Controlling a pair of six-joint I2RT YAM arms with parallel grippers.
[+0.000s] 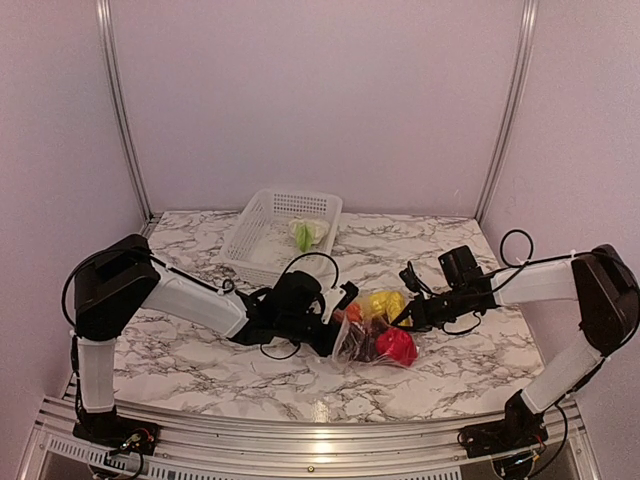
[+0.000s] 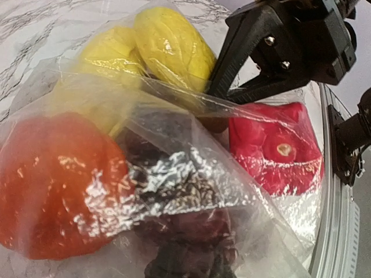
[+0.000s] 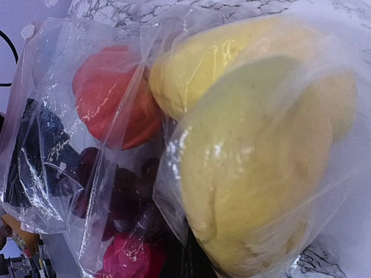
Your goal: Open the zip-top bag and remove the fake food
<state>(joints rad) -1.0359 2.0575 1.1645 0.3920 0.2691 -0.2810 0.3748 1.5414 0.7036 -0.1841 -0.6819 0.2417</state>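
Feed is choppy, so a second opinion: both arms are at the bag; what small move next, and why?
Probably draw the left gripper gently away from the right gripper, whose jaws pinch the zip-top bag: orange fruit, grapes and red piece lie inside, so its mouth needs spreading.

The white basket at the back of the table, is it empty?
No, a white-green cabbage piece lies inside the white basket, close to its right wall.
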